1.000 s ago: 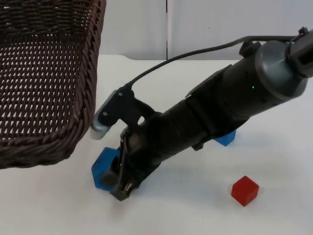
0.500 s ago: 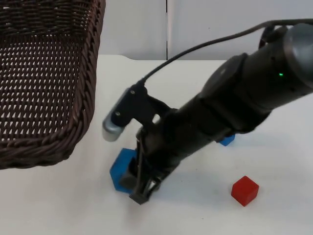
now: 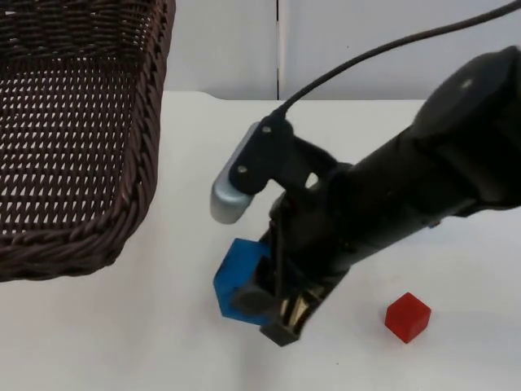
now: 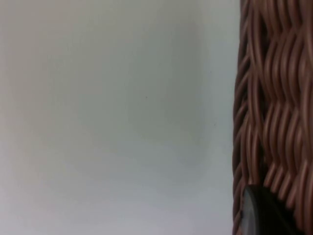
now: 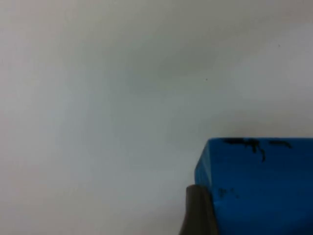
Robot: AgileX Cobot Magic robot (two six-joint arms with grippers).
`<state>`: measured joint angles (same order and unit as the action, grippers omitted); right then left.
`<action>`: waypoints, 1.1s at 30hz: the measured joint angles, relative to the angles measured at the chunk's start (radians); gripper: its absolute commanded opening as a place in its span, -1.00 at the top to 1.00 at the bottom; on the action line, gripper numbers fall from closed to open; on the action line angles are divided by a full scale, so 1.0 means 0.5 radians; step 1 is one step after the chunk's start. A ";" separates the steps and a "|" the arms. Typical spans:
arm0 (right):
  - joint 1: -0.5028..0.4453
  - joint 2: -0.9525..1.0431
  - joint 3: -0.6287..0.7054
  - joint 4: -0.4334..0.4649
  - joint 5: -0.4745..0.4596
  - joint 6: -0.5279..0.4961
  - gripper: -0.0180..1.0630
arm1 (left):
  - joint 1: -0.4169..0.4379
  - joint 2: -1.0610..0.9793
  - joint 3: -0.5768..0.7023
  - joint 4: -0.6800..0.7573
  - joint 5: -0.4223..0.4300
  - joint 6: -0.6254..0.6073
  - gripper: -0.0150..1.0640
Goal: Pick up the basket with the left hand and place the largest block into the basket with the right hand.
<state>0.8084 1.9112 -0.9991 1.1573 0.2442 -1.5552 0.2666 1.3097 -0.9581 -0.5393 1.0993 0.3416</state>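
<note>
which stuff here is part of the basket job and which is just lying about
Part of the job:
- wicker basket, held up by the left claw
- large blue block, gripped in the right claw

Just lying about:
- small red block on the white table

Brown wicker basket [image 4: 271, 112] wall — white table [image 4: 112, 117] beside it

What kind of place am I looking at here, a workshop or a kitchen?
Probably a robot test bench: a bare white table against a grey partition wall, with only a wicker basket, toy blocks like the red cube, and the right gripper.
</note>
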 measured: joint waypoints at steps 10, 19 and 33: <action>0.000 -0.259 0.041 -1.096 0.208 1.056 0.97 | 0.000 0.000 0.000 0.000 0.000 0.000 0.98; 0.000 -0.499 0.041 -1.728 0.423 1.685 0.97 | 0.000 0.000 0.000 0.000 0.000 0.000 0.98; 0.000 -0.683 -0.380 -1.948 0.892 2.104 0.97 | 0.000 0.000 0.000 0.000 0.000 0.000 0.98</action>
<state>0.8084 1.5699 -1.1890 0.1834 0.6902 -0.5034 0.2666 1.3097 -0.9581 -0.5393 1.0993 0.3416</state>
